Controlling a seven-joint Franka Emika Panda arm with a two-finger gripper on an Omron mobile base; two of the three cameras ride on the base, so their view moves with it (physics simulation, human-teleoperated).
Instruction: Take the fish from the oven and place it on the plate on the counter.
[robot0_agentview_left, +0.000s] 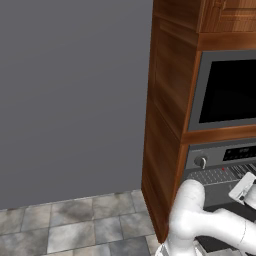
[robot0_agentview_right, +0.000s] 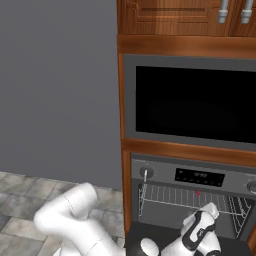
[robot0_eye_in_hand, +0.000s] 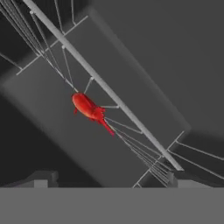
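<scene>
- The wooden cabinet column (robot0_agentview_right: 121, 150) holds a black-windowed microwave (robot0_agentview_right: 195, 105) above the oven (robot0_agentview_right: 192, 197)
- The oven is open, its wire rack (robot0_agentview_right: 180, 196) showing below the round knob (robot0_agentview_right: 145, 173) and the display strip (robot0_agentview_right: 199, 176)
- The gripper (robot0_eye_in_hand: 105, 181) faces into the oven cavity, jaws spread wide, holding nothing
- The fish (robot0_eye_in_hand: 89, 110) lies on the wire rack, apart from the fingertips (robot0_eye_in_hand: 43, 179)
</scene>
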